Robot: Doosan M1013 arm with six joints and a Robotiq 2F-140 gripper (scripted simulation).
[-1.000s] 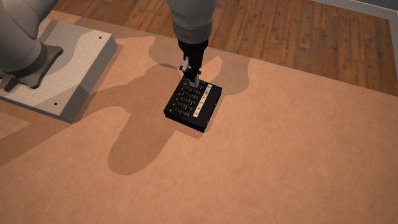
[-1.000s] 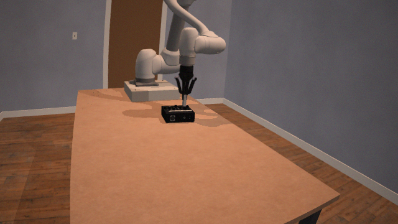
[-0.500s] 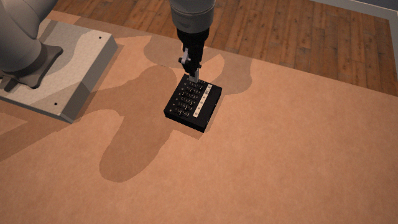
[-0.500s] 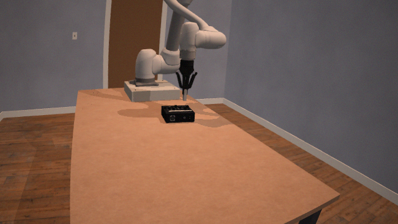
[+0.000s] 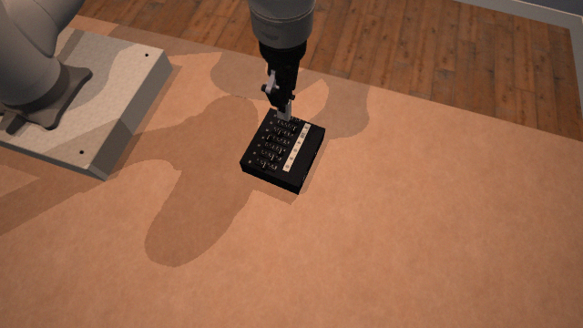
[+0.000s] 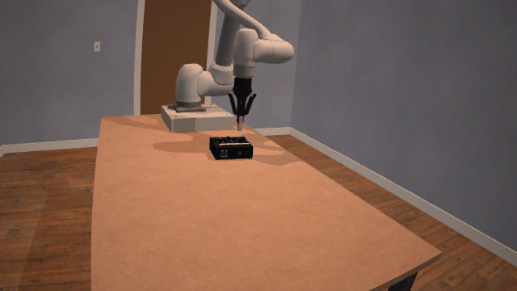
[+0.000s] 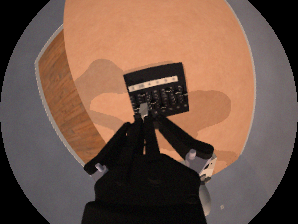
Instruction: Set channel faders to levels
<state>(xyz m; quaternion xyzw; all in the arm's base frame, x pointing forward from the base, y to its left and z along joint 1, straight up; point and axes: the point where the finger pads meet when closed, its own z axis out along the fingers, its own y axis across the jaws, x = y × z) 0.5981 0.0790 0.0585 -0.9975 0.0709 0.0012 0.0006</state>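
Observation:
The black lighting desk (image 5: 283, 154) stands flat on the table, with several faders in a row and a white tape strip (image 5: 296, 148) along one side. It also shows in the exterior view (image 6: 231, 147) and in the wrist view (image 7: 157, 90). My gripper (image 5: 283, 114) is shut with nothing between the fingers. Its tips hang a little above the desk's far end, over the end of the last fader channel. In the exterior view the gripper (image 6: 240, 126) is clearly above the desk. The written levels and fader positions are too small to read.
The robot's grey base block (image 5: 86, 100) stands at the table's back left. The table's far edge (image 5: 455, 102) runs behind the desk, with wooden floor beyond.

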